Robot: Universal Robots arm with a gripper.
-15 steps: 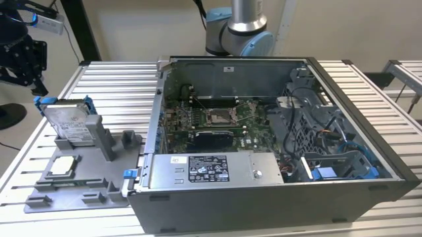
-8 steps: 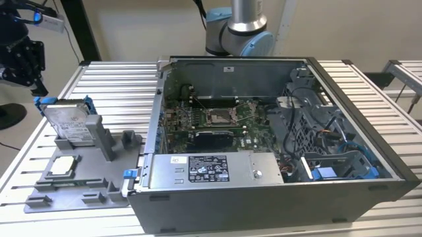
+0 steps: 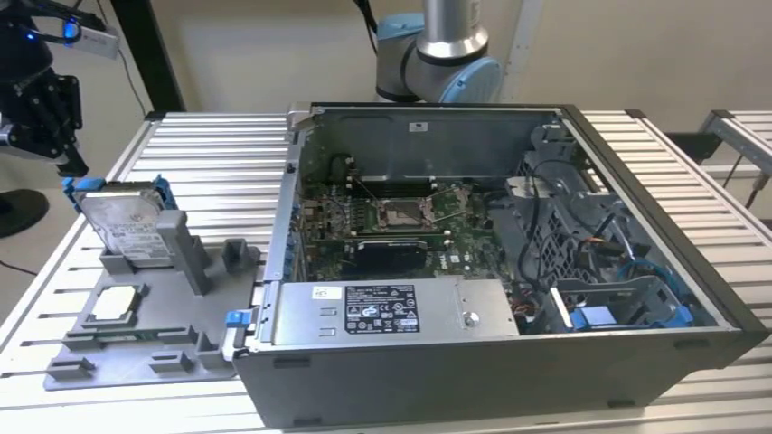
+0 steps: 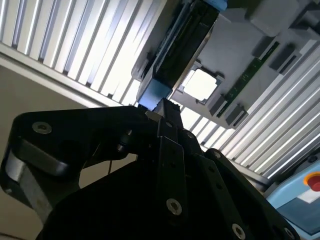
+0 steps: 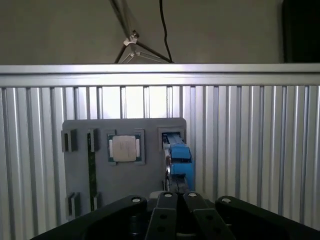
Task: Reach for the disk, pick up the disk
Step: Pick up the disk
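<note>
The disk (image 3: 127, 220) stands on edge in a slot of the grey holder plate (image 3: 145, 366) at the exterior view's left, its white label and blue bracket showing. My black gripper (image 3: 75, 168) hangs just above the disk's upper far corner, fingers together and holding nothing. The first wrist view looks down past the gripper (image 5: 179, 194) at the disk (image 5: 178, 159) edge-on right beyond the tips. In the second wrist view the gripper (image 4: 161, 106) sits against the blue corner of the disk (image 4: 151, 94).
A small square silver chip (image 3: 117, 303) lies in the holder plate beside the disk, seen too as the chip (image 5: 125, 148). A big open computer case (image 3: 507, 271) stands to the exterior view's right. The arm's base (image 3: 435, 54) rises behind it on the slatted metal table (image 3: 205, 163).
</note>
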